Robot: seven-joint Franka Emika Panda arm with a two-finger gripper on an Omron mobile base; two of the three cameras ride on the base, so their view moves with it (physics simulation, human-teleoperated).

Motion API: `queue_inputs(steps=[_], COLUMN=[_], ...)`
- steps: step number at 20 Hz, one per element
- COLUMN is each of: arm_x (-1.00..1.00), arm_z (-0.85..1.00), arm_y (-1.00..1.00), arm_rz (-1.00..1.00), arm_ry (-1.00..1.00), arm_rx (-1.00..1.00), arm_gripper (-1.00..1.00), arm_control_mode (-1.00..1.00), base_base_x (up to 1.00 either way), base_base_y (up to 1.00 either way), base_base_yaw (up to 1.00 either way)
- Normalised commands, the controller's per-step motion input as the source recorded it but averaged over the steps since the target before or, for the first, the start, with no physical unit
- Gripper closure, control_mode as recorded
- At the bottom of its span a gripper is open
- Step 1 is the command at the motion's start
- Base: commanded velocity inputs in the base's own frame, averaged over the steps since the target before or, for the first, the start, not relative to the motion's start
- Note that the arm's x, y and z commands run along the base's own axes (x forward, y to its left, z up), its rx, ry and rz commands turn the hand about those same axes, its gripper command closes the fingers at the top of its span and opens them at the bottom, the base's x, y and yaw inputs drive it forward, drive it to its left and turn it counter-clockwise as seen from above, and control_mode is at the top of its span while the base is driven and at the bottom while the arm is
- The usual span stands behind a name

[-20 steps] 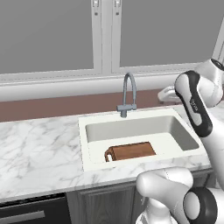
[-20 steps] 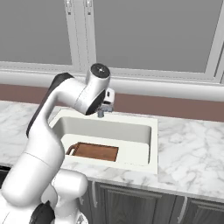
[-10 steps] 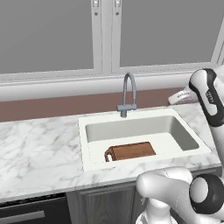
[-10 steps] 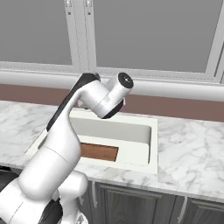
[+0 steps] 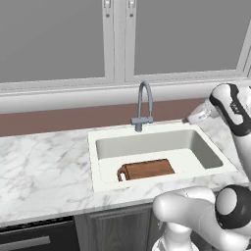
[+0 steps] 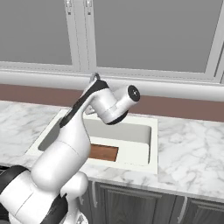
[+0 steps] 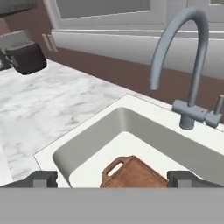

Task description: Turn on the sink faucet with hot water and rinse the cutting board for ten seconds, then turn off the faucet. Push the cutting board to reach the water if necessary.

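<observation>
The board [image 5: 146, 170] lies flat on the floor of the sink [image 5: 99, 169], close to the front wall, its handle loop toward the left wall; open cream floor lies behind it up to the back wall, and more to its right. It is reddish-brown wood, rectangular, with a rounded slot in the handle [image 7: 114, 166]. The sink is a cream-white rectangular basin with rounded corners and a wide flat rim, set in white grey-veined marble [image 5: 44, 166] that runs broad and bare to the left. The faucet [image 5: 142, 106] stands at the middle of the back rim, slim grey metal, its arched spout [image 7: 177, 48] ending high over the basin, well behind the board, with a short lever [image 7: 217, 109] at the base. The gripper [image 7: 112, 178] hangs in front of the faucet; its two dark tips stand well apart with nothing between them.
</observation>
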Motion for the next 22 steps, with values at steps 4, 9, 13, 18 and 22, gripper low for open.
queue_inputs(steps=[4, 9, 13, 18, 22], arm_x=[0.38, 0.30, 0.25, 0.33, 0.36], arm_z=[-0.18, -0.14, -0.17, -0.18, -0.09], arm_y=[0.08, -0.04, -0.07, 0.00, -0.06], arm_rz=[0.17, 0.26, 0.30, 0.29, 0.01], arm_ry=[-0.04, -0.05, -0.04, -0.01, -0.11], arm_rx=[0.04, 0.09, 0.12, 0.04, 0.11], arm_gripper=[-1.00, -1.00, -1.00, -1.00, -1.00], arm_control_mode=[-1.00, -1.00, -1.00, -1.00, -1.00], base_base_x=[0.00, 0.00, 0.00, 0.00, 0.00], base_base_y=[0.00, 0.00, 0.00, 0.00, 0.00], base_base_yaw=[0.00, 0.00, 0.00, 0.00, 0.00])
